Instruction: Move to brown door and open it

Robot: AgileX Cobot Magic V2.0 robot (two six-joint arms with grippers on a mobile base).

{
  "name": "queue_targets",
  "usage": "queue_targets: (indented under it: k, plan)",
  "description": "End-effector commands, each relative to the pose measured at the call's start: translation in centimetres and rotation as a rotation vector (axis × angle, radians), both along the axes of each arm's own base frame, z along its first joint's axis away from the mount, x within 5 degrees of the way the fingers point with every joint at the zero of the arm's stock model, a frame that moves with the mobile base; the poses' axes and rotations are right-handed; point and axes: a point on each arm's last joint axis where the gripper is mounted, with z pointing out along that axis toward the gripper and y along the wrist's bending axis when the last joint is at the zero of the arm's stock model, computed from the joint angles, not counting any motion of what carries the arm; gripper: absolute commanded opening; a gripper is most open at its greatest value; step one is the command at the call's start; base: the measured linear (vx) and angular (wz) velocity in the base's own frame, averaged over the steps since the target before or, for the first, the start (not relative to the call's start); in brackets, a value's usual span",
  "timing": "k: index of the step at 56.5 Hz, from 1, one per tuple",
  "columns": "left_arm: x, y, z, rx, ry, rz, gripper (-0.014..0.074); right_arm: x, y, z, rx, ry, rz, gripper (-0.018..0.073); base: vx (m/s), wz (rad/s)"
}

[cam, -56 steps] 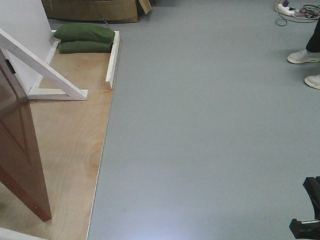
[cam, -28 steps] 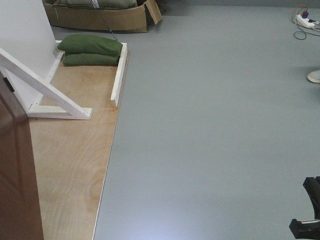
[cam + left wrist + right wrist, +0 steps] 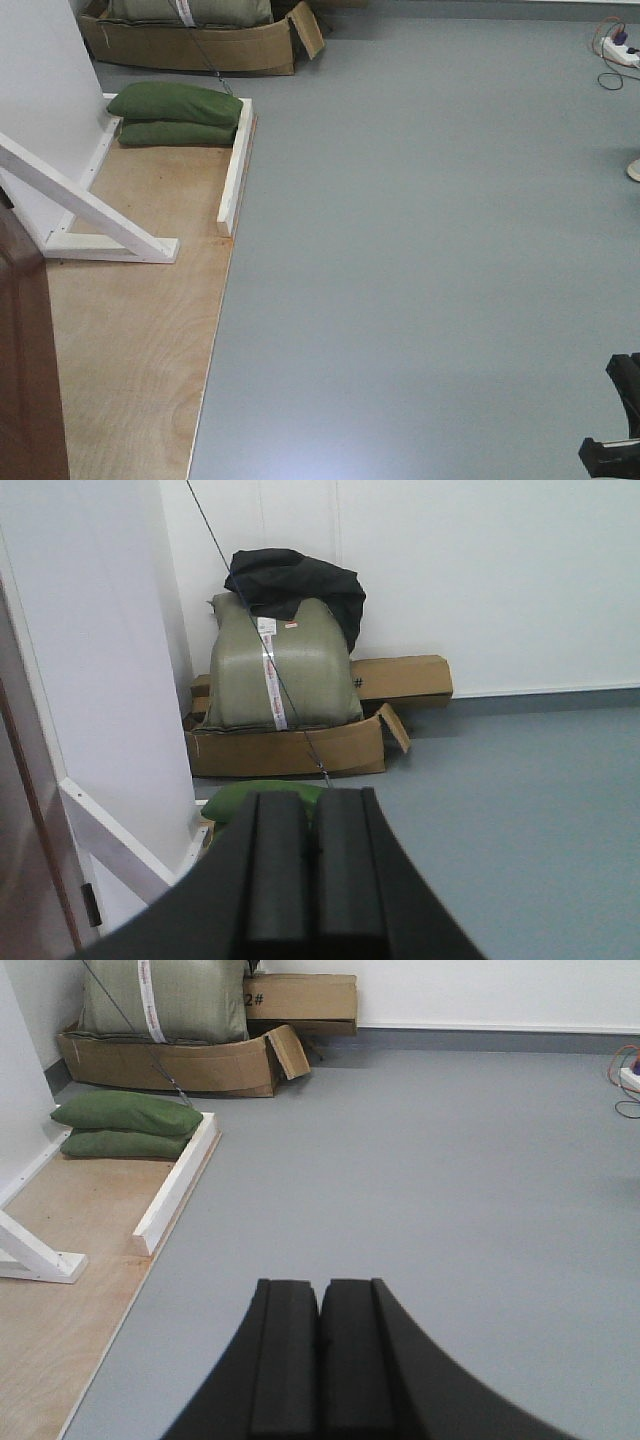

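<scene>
a: what does the brown door [image 3: 24, 370] look like from here?

b: only a slice of it shows, in the lower left corner of the front view. it's dark reddish-brown wood with a soft shine, and a faint line like a panel edge runs near the top of the slice. it stands on the plywood base [image 3: 140, 330], near the foot of the white brace [image 3: 95, 212].

a: and the left gripper [image 3: 310, 810]?

b: its two black fingers are pressed flat together with nothing between them. in its own camera the door is a thin brown strip down the far left edge. that puts it to the left of the gripper and apart from it, with a white wall panel [image 3: 100, 680] just beside the strip on the gripper's side.

a: the right gripper [image 3: 320, 1295]?

b: same there, the fingers are closed on each other and hold nothing. it points out over the grey floor [image 3: 450, 1180], with green bags [image 3: 125, 1115] and a cardboard box [image 3: 190, 1065] ahead to its left. the door shows only in the front and left wrist views.
</scene>
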Motion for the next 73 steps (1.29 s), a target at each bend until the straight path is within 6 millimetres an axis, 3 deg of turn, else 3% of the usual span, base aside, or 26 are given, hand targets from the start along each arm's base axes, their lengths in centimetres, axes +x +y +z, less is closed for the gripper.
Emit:
queue_targets:
  k: [1, 73]
  plan:
    - [-0.2, -0.14, 1.63, -0.01, -0.114, -0.016, -0.0003, 0.17, -0.05, 0.6, -0.007, -0.081, -0.005, 0.0, 0.1, -0.01]
    - [-0.2, -0.14, 1.67, -0.009, -0.119, -0.017, -0.0003, 0.18, -0.06, 0.62, -0.007, -0.083, -0.005, 0.0, 0.02, 0.0]
